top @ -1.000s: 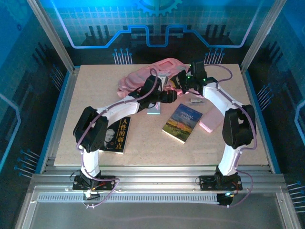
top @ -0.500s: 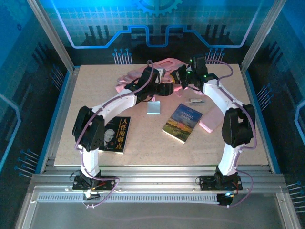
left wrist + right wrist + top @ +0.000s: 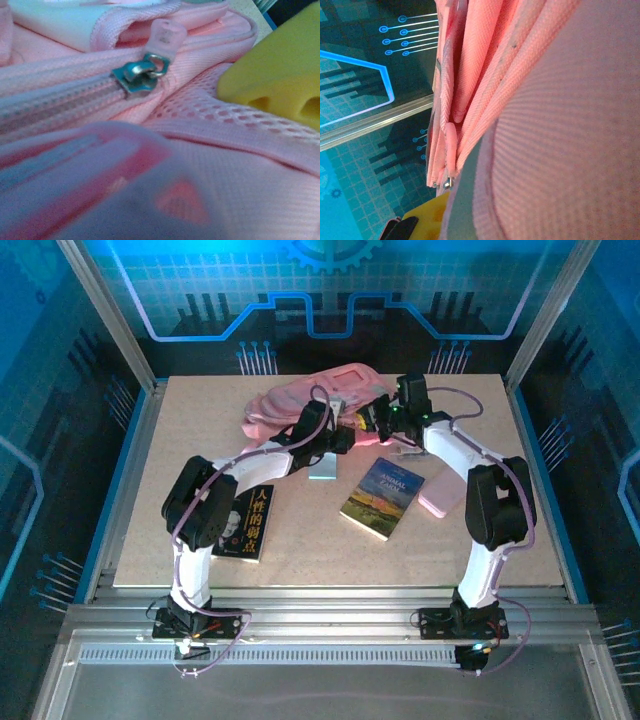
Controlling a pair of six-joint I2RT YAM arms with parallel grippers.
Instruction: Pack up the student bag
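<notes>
Top external view: the large soft pink fabric backpack (image 3: 290, 405) lies at the far middle of the tan board tabletop (image 3: 300, 550). Both arms reach to its near right end. The left gripper (image 3: 345, 437) is at the backpack's near edge, and the right gripper (image 3: 372, 420) is just right of it, against the backpack's right end.

Nearer than the backpack lie a black paperback book (image 3: 245, 525) to the left, a small pale teal card (image 3: 322, 468) just before it, and a landscape-cover book (image 3: 383, 497) and a flat pink case (image 3: 445, 490) to the right. Behind the backpack stand blue-lit wall panels (image 3: 320, 300) with circuit lines.

In the left wrist view a metal zip slider (image 3: 137, 77) with a translucent pink pull tab (image 3: 165, 35) sits on the backpack's zip, and a yellow block (image 3: 280, 65) is beside the mesh. Whether the left gripper is clenched or released cannot be told. The right gripper is clenched on a fold of the backpack, which hangs close past its camera.
</notes>
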